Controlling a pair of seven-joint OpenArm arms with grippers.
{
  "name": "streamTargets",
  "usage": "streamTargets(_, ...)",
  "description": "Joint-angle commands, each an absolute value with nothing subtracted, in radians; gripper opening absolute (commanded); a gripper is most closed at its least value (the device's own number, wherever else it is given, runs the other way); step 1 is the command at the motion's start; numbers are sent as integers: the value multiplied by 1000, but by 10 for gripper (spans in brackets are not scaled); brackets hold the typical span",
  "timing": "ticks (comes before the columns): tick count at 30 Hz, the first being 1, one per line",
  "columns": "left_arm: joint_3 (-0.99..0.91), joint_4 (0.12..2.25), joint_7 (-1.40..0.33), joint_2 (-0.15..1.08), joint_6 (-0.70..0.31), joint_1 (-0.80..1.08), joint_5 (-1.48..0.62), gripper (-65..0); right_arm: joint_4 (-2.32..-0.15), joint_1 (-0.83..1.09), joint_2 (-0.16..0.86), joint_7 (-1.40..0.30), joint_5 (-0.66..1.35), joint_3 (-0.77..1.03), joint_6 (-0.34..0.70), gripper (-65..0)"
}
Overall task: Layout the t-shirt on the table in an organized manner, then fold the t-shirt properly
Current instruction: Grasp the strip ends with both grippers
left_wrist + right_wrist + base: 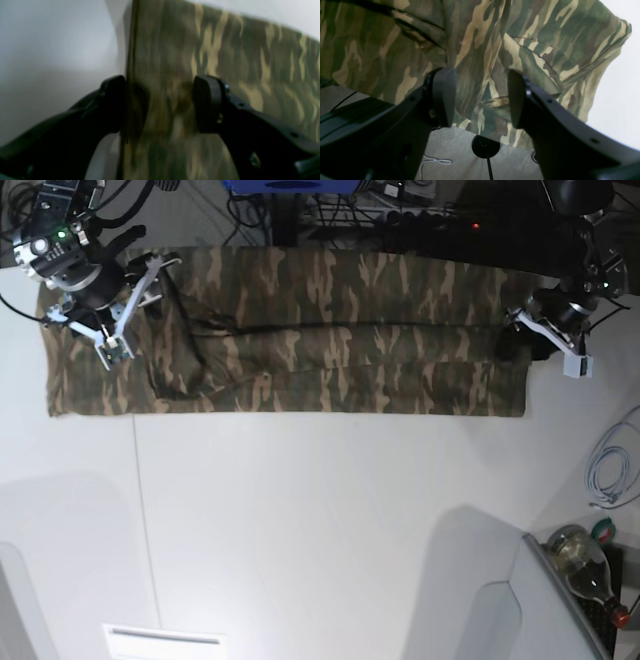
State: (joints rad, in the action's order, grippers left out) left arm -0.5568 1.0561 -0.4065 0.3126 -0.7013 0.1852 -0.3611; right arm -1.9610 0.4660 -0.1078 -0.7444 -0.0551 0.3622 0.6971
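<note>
While both arms wait at its ends, the t-shirt [290,330] lies along the far side of the table [320,520] as a long, lengthwise-folded band.

Folded edges run along the band, so the long folds look done and the end-to-end folds look still to come. The left gripper [160,105] sits at one short end with its jaws spread, one finger on bare table just beside the cloth's straight edge and the other over the camouflage, as if straddling that edge to pinch it; this view is blurred. The right gripper [482,97] hovers over the rumpled sleeve end, jaws spread and holding nothing, wrinkled cloth showing between and beyond them.
</note>
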Motion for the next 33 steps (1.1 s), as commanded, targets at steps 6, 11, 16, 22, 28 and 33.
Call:
streamTargets(6, -599, 1136, -487, 349, -698, 206, -404, -239, -1952, 464, -107, -728, -42, 363, 698, -342)
streamTargets(11, -599, 1135, -487, 334, -698, 203, -404, -239, -1952, 464, -107, -728, -42, 363, 698, -342)
streamTargets(16, -599, 1116, -487, 326, -698, 202, -404, -239, -1952, 466, -105, -728, -42, 363, 698, -342)
streamTargets(22, -598, 989, -486, 328, -698, 160, -404, -247, -1952, 466, -105, -727, -42, 363, 698, -342)
streamTargets(28, -490, 970, -486, 331, -698, 160, -403, -263, -1952, 466, -107, -727, -41, 363, 698, -342)
streamTargets(33, -475, 970, -486, 332, -698, 153, -404, -597, -1952, 466, -107, -727, -41, 363, 698, -342)
